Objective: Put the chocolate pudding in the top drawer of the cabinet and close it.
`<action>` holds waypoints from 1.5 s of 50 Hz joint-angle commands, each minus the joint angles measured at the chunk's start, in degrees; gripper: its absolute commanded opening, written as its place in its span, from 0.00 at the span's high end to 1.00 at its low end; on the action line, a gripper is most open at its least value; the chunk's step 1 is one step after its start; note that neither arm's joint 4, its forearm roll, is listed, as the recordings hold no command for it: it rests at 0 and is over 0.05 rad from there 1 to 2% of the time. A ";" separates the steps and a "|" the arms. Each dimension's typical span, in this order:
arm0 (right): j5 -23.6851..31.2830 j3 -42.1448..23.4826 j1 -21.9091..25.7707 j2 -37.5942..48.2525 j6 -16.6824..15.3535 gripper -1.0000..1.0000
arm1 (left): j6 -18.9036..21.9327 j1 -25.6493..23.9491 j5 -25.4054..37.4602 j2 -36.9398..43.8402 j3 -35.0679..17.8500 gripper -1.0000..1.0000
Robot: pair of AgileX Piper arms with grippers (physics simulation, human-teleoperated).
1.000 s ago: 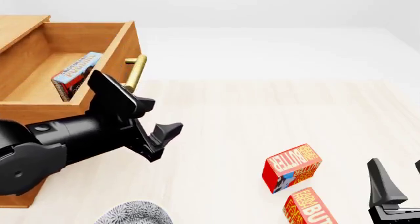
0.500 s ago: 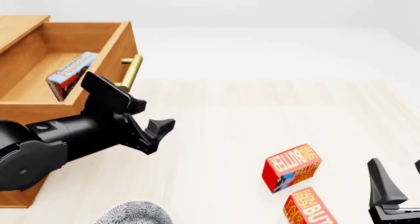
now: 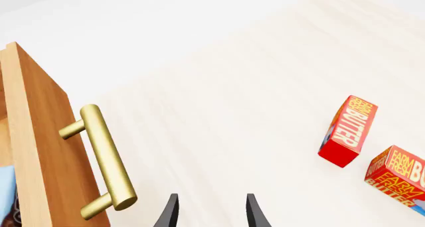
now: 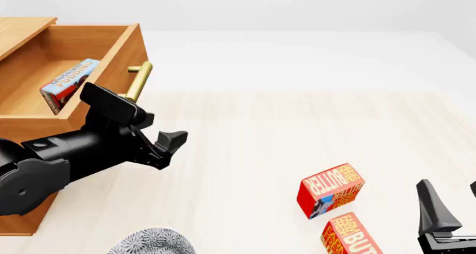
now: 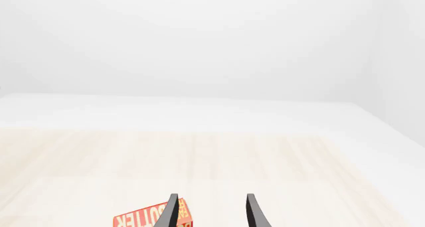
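The cabinet (image 4: 21, 30) stands at the left with its top drawer (image 4: 111, 53) pulled out. Inside it the chocolate pudding (image 4: 68, 83) leans on its edge; in the left wrist view only a blue sliver of the chocolate pudding (image 3: 7, 184) shows. My left gripper (image 4: 162, 127) is open and empty, right at the drawer front below the brass handle (image 4: 139, 81), fingers pointing away over the table. In its own view the left gripper (image 3: 211, 214) is beside the handle (image 3: 101, 160) and the drawer front (image 3: 40, 147). My right gripper (image 4: 452, 201) stays open and empty at the near right; the right gripper (image 5: 211, 214) holds nothing.
Two red-orange butter boxes (image 4: 331, 189) (image 4: 351, 237) lie on the table in front of the right gripper, and show too as butter boxes (image 3: 347, 131) (image 3: 398, 174) in the left wrist view. A grey patterned dish (image 4: 153, 242) sits at the near edge.
The drawer has slid leftward into the cabinet, carrying the pudding with it. My left gripper has moved left and slightly up along with the drawer front. The right arm is still.
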 commanded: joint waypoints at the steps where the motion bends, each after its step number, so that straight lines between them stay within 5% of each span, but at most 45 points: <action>1: 0.01 0.00 0.01 -0.02 -0.01 0.00 | 0.05 1.73 -0.60 -0.15 0.85 0.00; 57: 0.00 0.00 0.01 -0.01 0.00 0.00 | -0.68 11.99 0.75 -5.12 2.15 0.00; 75: 0.00 0.00 -0.01 -0.01 0.01 0.00 | -1.70 15.83 -3.46 -3.05 4.51 0.00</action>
